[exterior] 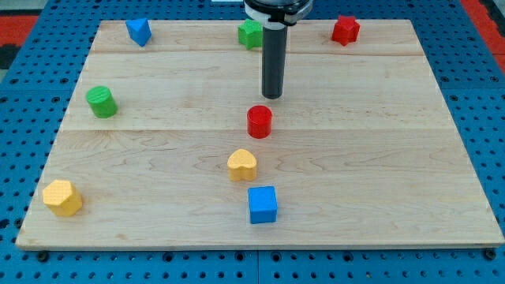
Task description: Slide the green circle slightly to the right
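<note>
Hovering mid-bench, my tip point(272, 96) just beyond the red cylinder point(259, 121), no gripper fitted; green circle point(102, 102) far left, untouched; risks clipping red en route.

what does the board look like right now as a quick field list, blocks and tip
tip: my tip near board centre, just beyond the red cylinder, apart from it
target: green circle at the view's left, far from the tip
red cylinder: centre
yellow heart: below the red cylinder
blue cube: below the yellow heart
yellow block: bottom left corner
blue block: top left
green block: top centre, partly behind the rod
red block: top right
board: wooden board
</note>
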